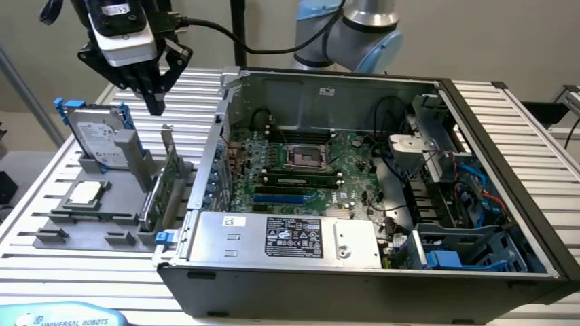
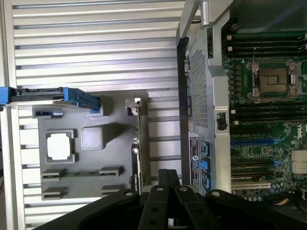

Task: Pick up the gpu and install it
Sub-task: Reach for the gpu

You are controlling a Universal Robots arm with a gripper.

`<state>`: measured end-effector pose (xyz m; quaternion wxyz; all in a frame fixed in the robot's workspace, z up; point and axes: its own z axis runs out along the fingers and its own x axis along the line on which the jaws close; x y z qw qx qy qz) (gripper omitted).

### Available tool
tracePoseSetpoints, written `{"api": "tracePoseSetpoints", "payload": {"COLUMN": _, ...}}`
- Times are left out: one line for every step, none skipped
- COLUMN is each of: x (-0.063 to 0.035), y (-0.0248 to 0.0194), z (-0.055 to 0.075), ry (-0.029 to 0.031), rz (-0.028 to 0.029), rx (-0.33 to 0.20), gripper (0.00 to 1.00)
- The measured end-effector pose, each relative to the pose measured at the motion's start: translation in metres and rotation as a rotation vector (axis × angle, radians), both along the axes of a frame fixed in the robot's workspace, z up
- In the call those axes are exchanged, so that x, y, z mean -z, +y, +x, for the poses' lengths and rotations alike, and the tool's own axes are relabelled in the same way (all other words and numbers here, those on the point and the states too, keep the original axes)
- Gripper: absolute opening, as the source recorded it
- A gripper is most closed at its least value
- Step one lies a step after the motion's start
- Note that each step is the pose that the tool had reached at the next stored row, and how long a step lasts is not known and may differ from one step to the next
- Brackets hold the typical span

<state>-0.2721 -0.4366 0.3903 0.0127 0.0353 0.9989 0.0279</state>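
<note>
— What is taking up the most room here?

— Lot one: slatted metal table (image 1: 507, 115), stretching out beneath the pincer (image 1: 156, 103) and carrying everything. Lot two: computer case (image 1: 344, 88), sitting with its side open just beside the pincer, toward the exterior view's right. Lot three: motherboard (image 1: 299, 163), lying on the case floor, lower than the pincer's tips.

— And the smaller lots?

— Lot four: grey holder (image 1: 81, 227), resting on the table below the pincer. Lot five: the pincer itself, hanging in the air with its fingers (image 2: 165, 191) pressed together, pinching nothing. Lot six: hard drive (image 1: 98, 136) with blue rails, standing upright in the holder, below the pincer and to the exterior view's left of it. Lot seven: gpu (image 1: 159, 197), standing on edge in the holder on the side nearest the case, almost straight under the pincer's tips and not touching them. Lot eight: CPU chip (image 1: 86, 192), lying flat in the holder, below the pincer, beyond the gpu from the case.
</note>
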Motion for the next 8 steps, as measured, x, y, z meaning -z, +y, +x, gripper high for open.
{"api": "tracePoseSetpoints", "payload": {"x": 0.0004, "y": -0.0004, "z": -0.005, "ry": 0.0001, "rz": -0.0007, "rx": 0.000, "gripper": 0.11}}
{"api": "tracePoseSetpoints", "payload": {"x": 0.0008, "y": -0.0007, "z": -0.009, "ry": 0.0001, "rz": -0.0014, "rx": 0.000, "gripper": 0.11}}
{"api": "tracePoseSetpoints", "payload": {"x": 0.0012, "y": -0.0010, "z": -0.014, "ry": 0.0000, "rz": -0.0021, "rx": 0.000, "gripper": 0.11}}
{"api": "tracePoseSetpoints", "payload": {"x": 0.0017, "y": -0.0013, "z": -0.018, "ry": 0.0000, "rz": -0.0030, "rx": 0.000, "gripper": 0.11}}
{"api": "tracePoseSetpoints", "payload": {"x": 0.0022, "y": -0.0014, "z": -0.023, "ry": 0.0000, "rz": -0.0041, "rx": 0.000, "gripper": 0.11}}
{"api": "tracePoseSetpoints", "payload": {"x": 0.0027, "y": -0.0015, "z": -0.028, "ry": 0.0000, "rz": -0.0052, "rx": 0.000, "gripper": 0.11}}
{"api": "tracePoseSetpoints", "payload": {"x": 0.0031, "y": -0.0015, "z": -0.032, "ry": 0.0000, "rz": -0.0058, "rx": 0.000, "gripper": 0.11}}
{"api": "tracePoseSetpoints", "payload": {"x": 0.0034, "y": -0.0015, "z": -0.036, "ry": -0.0001, "rz": -0.0060, "rx": 0.000, "gripper": 0.11}}
